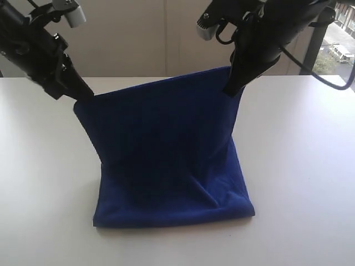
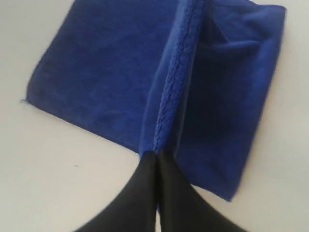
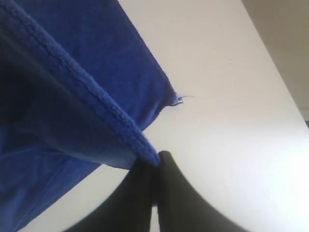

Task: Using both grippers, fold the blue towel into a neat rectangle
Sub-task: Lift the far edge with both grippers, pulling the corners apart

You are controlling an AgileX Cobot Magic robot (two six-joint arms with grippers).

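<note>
Exterior view, centre: the blue towel (image 1: 166, 155) is held up by its upper corners, left jaws and right jaws clamped tight on them, lower part on the bench (image 1: 299, 177); laying it over is judged left.

Two black arms slant down and inward from either side of the exterior view. The left claw (image 1: 87, 95) has its slim fingers pressed together, pinching one upper corner of the blue towel (image 1: 166, 155). The right claw (image 1: 228, 90) is clamped the same way on the opposite corner, with black cables looping at its wrist.
</note>
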